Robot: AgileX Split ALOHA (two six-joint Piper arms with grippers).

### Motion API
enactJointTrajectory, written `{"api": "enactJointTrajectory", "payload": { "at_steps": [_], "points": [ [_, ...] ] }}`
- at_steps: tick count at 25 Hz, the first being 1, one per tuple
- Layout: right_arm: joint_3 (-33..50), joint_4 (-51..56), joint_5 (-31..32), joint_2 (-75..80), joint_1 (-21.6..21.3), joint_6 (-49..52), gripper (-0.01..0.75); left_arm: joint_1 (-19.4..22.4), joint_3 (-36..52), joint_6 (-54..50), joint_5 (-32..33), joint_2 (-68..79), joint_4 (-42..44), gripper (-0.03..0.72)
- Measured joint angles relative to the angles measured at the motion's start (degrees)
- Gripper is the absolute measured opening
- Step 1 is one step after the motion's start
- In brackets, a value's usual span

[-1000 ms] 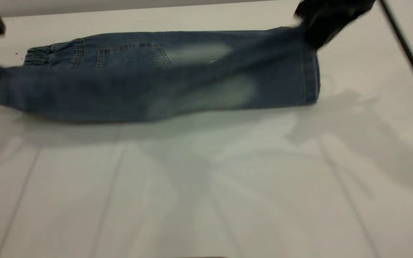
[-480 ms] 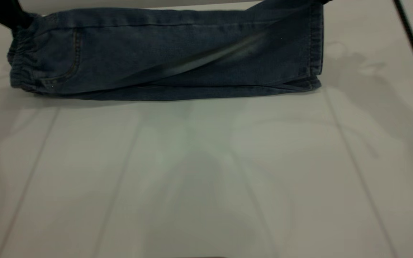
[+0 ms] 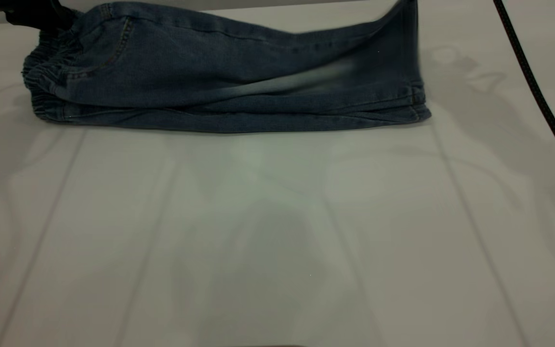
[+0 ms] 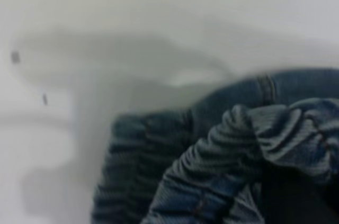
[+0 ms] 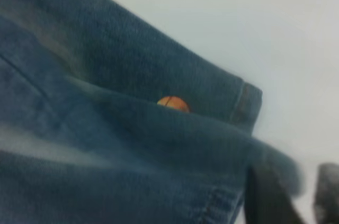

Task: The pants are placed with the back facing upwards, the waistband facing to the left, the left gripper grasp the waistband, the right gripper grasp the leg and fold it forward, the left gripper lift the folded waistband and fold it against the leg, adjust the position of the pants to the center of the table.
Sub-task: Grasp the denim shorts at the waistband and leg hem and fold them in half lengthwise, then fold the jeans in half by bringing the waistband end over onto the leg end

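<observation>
The pants [image 3: 219, 82] lie folded lengthwise at the far side of the table [image 3: 277, 231], with the gathered waistband [image 3: 46, 82] at the left. My left gripper [image 3: 48, 21] is at the far left corner, shut on the waistband's upper layer. In the left wrist view the bunched waistband [image 4: 249, 144] covers that gripper [image 4: 296, 195]. The leg [image 3: 393, 58] rises at the right to the frame's top edge. In the right wrist view my right gripper [image 5: 296, 192] stands open, white table showing between its fingers [image 5: 265, 197]. The leg's hem [image 5: 246, 102] lies against one finger.
A black cable [image 3: 537, 91] runs diagonally across the table's right side. A small orange patch of print [image 5: 173, 102] peeks out between the denim layers. The wide near half of the table lies in front of the pants.
The lifted half of the pants has come over onto the other half. Since half a second ago the waistband end has shifted right and the raised hem has moved left.
</observation>
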Motion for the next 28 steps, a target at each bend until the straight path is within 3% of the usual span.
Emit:
{"api": "enactJointTrajectory", "payload": {
  "at_steps": [5, 9, 13, 18, 23, 28],
  "points": [
    [0.0, 2.4, 0.1, 0.0, 0.0, 0.0, 0.482, 0.0, -0.2, 6.1, -7.3, 0.1, -0.2, 0.262],
    [0.0, 5.4, 1.9, 0.0, 1.0, -0.2, 0.619, 0.0, -0.3, 13.6, -9.3, -1.1, -0.3, 0.436],
    [0.0, 6.7, 3.7, 0.0, 3.9, -0.3, 0.615, 0.1, -0.5, 17.7, -3.2, -4.0, 0.2, 0.519],
    [-0.1, 7.9, 1.8, 0.0, 10.1, -0.3, 0.582, 1.2, -0.6, 17.1, 7.2, -3.9, 5.1, 0.533],
    [-0.1, 9.2, -1.5, 0.0, 13.9, -0.4, 0.581, 3.0, -0.6, 12.1, 7.5, -2.3, 11.9, 0.533],
    [-0.1, 10.8, -5.7, 0.0, 14.9, -0.4, 0.581, 2.8, -0.6, 11.0, 3.9, 1.9, 10.6, 0.533]
  ]
}}
